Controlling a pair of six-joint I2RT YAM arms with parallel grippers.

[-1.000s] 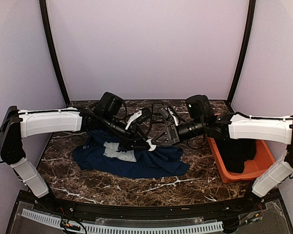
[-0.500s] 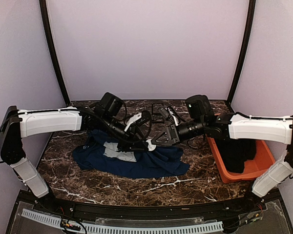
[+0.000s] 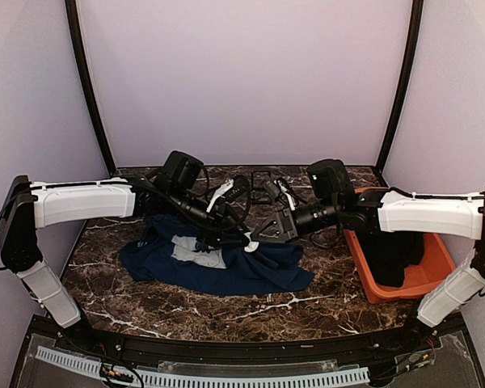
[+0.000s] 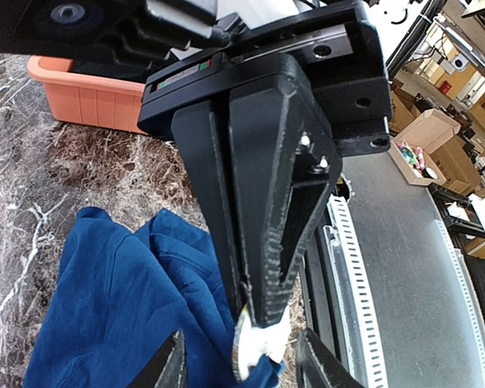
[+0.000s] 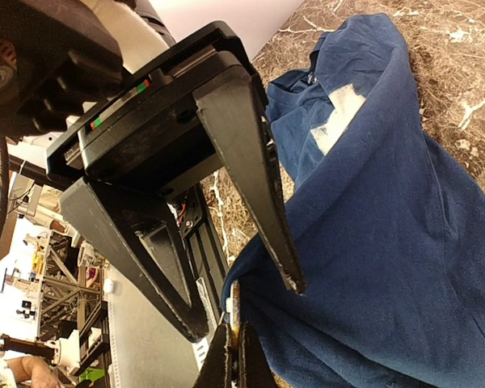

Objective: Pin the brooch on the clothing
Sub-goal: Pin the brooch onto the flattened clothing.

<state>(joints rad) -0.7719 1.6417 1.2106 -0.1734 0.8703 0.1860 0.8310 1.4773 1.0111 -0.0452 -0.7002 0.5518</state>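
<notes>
The navy T-shirt (image 3: 214,267) lies crumpled on the marble table, its pale print (image 3: 196,252) facing up. My right gripper is shut on the small round brooch (image 4: 255,343) and holds it edge-on at a raised fold of the shirt (image 4: 105,307); blue cloth touches the badge's lower edge. The brooch's white back shows. My left gripper is open, with its jaws on either side of the brooch (image 5: 234,305) and not touching it. In the right wrist view the right gripper's fingertips (image 5: 225,365) pinch the badge against the shirt's edge (image 5: 372,242).
An orange bin (image 3: 424,279) holding a black garment (image 3: 392,255) stands at the right, close behind my right arm. Dark cables and small objects (image 3: 263,184) lie at the back centre. The table's front rail (image 4: 347,267) runs along its near edge.
My left gripper has risen a little. The right arm and the shirt have hardly moved.
</notes>
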